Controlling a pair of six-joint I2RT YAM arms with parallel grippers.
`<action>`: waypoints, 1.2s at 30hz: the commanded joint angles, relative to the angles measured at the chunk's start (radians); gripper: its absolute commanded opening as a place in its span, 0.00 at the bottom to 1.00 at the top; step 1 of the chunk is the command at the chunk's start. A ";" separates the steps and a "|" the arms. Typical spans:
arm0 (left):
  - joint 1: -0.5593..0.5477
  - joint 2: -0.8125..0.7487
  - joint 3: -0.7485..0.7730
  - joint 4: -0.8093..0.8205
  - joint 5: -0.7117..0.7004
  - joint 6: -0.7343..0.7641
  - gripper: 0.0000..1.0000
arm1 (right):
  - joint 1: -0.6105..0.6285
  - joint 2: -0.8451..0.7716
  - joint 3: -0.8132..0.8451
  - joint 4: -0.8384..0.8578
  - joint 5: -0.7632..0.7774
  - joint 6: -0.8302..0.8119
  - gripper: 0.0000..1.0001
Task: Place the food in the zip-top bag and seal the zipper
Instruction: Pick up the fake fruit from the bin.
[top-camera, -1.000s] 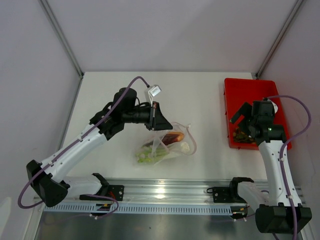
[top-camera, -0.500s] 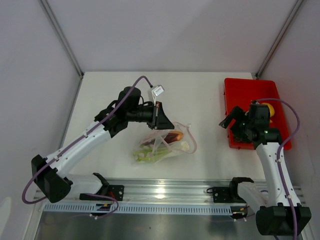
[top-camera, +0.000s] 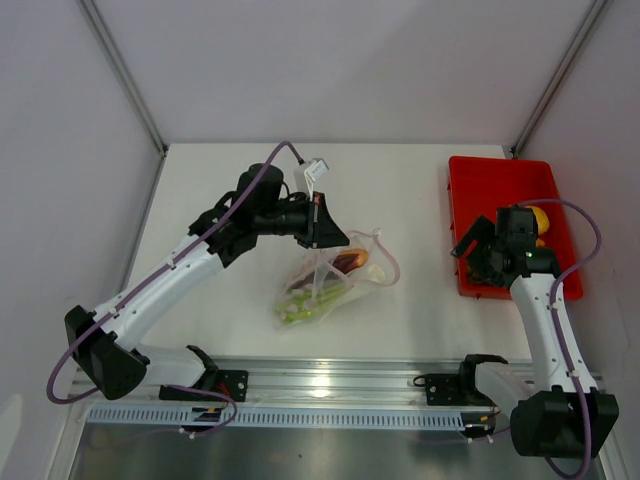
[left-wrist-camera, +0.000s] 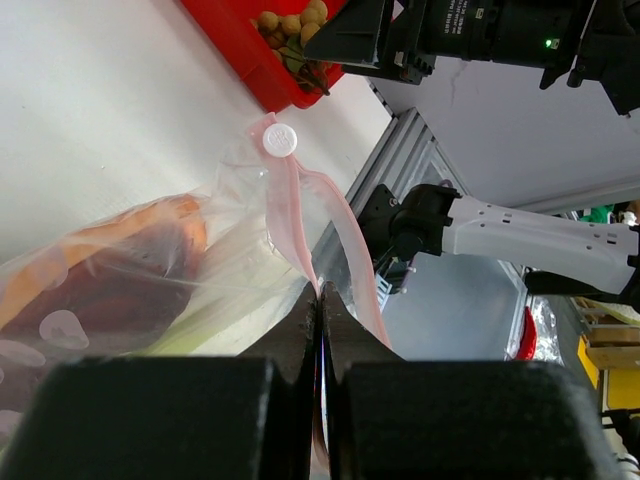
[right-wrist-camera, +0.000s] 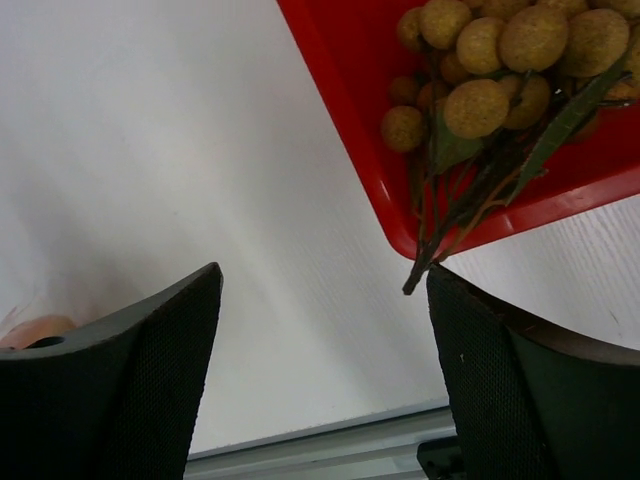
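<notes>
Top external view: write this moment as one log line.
left jaws: shut on zipper | right jaws: open, by red tray | zip-top bag: open, food inside

The clear zip-top bag (top-camera: 335, 280) is showing thin, crinkly, glossy plastic, the red tray (top-camera: 500, 180) is gleaming as smooth plastic, the table (top-camera: 410, 200) is looking matt white, the rail (top-camera: 340, 378) is shining like brushed metal, and the bunch of tan balls (right-wrist-camera: 500, 60) is looking dull and rough-skinned.

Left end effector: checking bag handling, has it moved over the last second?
Yes: the left end effector, shut on the zipper, shifted slightly away from the rail.
</notes>
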 joint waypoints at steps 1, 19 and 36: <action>0.004 -0.025 0.045 0.034 -0.005 0.017 0.01 | -0.005 -0.020 -0.010 -0.001 0.090 0.015 0.83; 0.006 -0.031 0.016 0.061 0.021 0.006 0.01 | -0.015 -0.033 -0.126 0.044 0.176 0.087 0.61; 0.007 -0.031 0.002 0.061 0.021 0.010 0.01 | -0.054 0.061 -0.185 0.186 0.144 0.088 0.38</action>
